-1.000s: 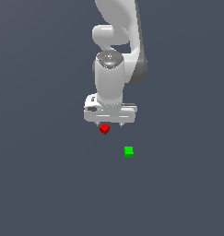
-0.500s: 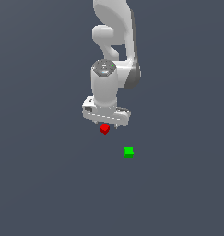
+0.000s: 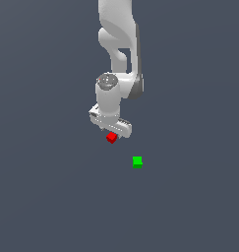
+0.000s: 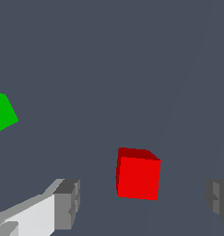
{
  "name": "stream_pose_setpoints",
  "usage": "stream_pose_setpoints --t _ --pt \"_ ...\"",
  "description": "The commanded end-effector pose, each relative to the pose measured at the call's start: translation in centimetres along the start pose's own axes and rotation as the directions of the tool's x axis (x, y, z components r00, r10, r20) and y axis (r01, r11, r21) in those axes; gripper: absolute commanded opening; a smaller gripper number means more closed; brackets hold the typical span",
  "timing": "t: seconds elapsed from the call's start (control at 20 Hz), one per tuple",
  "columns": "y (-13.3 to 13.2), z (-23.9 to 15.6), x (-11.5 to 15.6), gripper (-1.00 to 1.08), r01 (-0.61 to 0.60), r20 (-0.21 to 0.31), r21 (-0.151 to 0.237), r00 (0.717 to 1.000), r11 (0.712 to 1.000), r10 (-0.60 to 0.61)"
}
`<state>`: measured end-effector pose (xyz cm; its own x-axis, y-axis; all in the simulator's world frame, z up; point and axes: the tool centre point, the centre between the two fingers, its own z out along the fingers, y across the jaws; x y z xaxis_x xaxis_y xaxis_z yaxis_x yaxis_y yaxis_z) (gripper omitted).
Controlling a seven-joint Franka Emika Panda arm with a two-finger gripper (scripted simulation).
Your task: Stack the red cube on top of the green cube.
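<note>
All I have besides the job itself is the floor, a flat, dull slate-grey with a bluish cast. On my exterior feed it spreads below the hand and out past it on every side, in one even tone from edge to edge of the picture. On the wrist feed the same grey floor fills the background beyond the hand. There a very faint slanting line crosses it, with the grey a touch lighter on one side.

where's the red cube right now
In the exterior view the red cube sits just under the open gripper, up and to that view's left of the green cube; neither finger touches it.
</note>
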<state>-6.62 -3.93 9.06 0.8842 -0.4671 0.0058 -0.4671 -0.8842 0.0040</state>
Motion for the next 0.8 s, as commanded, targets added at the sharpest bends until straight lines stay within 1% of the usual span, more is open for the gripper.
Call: stream_pose_setpoints --t 0.0,0.3,0.55,0.75 --pt "0.4 0.9 -0.6 1.00 -0.046 0.002 0.001 0.999 0.999 0.046" --pt "0.8 2.0 -1.3 1.00 -0.100 0.006 0.002 0.995 0.995 0.100" --pt "0.8 2.1 -1.3 1.00 -0.098 0.006 0.002 0.995 0.995 0.098" --pt "0.8 3.0 -1.4 1.00 -0.099 0.006 0.002 0.995 0.995 0.099"
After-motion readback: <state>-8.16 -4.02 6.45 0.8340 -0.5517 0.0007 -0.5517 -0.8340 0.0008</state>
